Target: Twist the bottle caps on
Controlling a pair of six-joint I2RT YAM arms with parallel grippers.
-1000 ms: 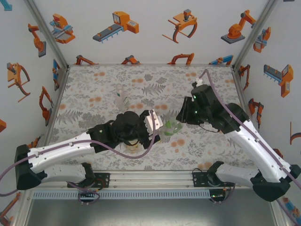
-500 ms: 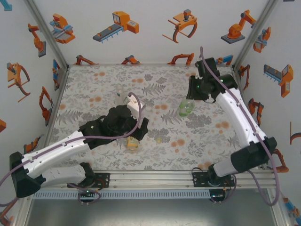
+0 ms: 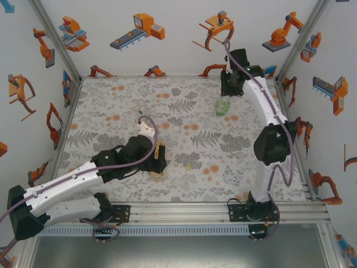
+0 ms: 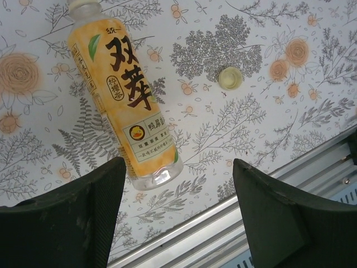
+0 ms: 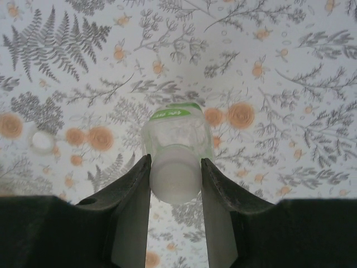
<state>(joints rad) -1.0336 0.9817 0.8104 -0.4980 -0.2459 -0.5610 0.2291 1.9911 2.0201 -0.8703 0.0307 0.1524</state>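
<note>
The amber bottle [image 4: 125, 95] with its yellow-orange label lies on its side on the floral mat. My left gripper [image 4: 179, 167] hovers open just behind its base, nothing between the fingers [image 4: 83, 218]. From above, the left gripper [image 3: 160, 163] is over that bottle [image 3: 157, 173] near the front. A pale yellow cap [image 4: 230, 78] lies loose to its right, the same cap [image 3: 189, 166] showing from above. My right gripper [image 5: 175, 178] is shut on the capped top of the green bottle [image 5: 177, 137], which hangs below it. That bottle [image 3: 223, 106] is at the back right under the right gripper [image 3: 225, 97].
A clear bottle [image 3: 143, 108] stands left of centre towards the back. A small white cap [image 5: 42, 140] lies on the mat left of the green bottle. The metal rail [image 4: 234, 223] of the table's near edge runs close in front of the left gripper.
The right arm has swung from the middle to the far back right, carrying the green bottle. The left arm has drawn back to the left, ending over the amber bottle.
</note>
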